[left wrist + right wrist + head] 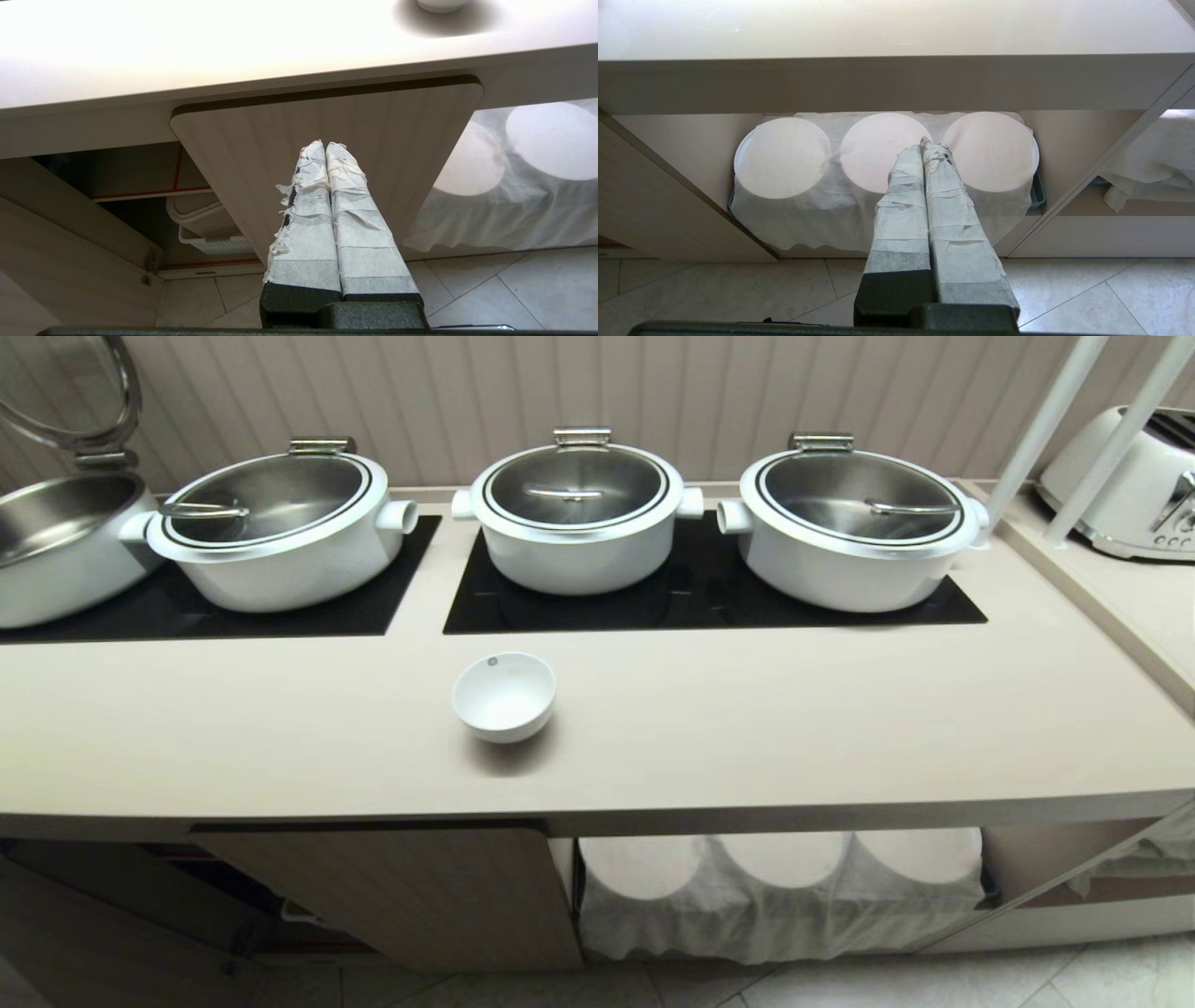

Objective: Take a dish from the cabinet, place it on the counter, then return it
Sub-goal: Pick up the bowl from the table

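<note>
Dish [504, 696] sits upright on the counter [747, 728], alone on the bare strip in front of the hobs, nearer the front edge than the pots. Small grey dot mark visible inside its rim on the far-left side; I can't read it as text. Nothing touches the dish.

Behind it: two black hob panels [709, 597] set into the counter. Middle lidded pot [577, 518] straight back from the dish, another lidded pot [845, 527] to its right on the same panel, a third [275, 527] on the left panel. Far left, an open pot [56, 546] with its lid swung up. Toaster [1134, 485] at far right on the side counter, two white poles [1074, 439] in front of it.

Below: cabinet door [327, 154] stands open under the counter edge, just below and left of the dish. Inside, a red-taped shelf edge [154, 192] and a white basket [210, 240]. Next bay to the right holds three round white stacks under a cloth [887, 186].

Left gripper [325, 145] hangs low in front of the open door, taped fingers pressed together, holding nothing. Right gripper [922, 142] low in front of the cloth-covered stacks, fingers together, empty. Neither arm shows in the head view.

No brand or legible writing anywhere I can see.
</note>
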Robot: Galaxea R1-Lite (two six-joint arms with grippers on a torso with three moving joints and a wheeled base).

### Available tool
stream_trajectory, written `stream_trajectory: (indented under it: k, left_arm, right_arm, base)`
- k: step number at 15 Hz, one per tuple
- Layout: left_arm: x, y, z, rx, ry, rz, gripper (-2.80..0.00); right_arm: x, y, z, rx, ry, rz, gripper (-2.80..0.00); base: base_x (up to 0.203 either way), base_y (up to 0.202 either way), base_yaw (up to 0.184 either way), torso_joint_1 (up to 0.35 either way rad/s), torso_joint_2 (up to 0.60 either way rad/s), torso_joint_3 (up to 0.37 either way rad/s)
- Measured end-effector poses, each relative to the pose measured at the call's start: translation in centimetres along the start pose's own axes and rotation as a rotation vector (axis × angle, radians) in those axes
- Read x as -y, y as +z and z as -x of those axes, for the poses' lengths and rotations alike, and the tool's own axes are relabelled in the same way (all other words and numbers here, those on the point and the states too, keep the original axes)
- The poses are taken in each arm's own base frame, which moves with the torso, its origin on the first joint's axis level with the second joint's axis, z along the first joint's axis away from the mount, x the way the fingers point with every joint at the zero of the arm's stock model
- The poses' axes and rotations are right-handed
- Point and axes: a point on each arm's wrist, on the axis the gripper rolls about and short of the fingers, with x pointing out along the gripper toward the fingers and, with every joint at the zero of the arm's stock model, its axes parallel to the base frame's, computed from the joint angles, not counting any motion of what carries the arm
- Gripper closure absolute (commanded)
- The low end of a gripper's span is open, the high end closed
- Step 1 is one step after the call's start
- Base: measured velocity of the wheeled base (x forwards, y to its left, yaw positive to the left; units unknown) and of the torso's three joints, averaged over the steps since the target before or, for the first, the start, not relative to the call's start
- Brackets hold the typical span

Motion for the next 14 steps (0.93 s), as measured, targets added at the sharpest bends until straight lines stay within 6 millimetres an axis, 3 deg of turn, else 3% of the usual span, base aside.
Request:
stream_trajectory:
  k: [14]
  left_arm:
    - [0.0, 0.02, 0.0, 0.002, 0.0, 0.007, 0.0]
  right_arm:
    - [0.0, 0.0, 0.0, 0.0, 0.0, 0.0, 0.0]
  base:
    - [0.0, 0.0, 0.0, 0.0, 0.0, 0.0]
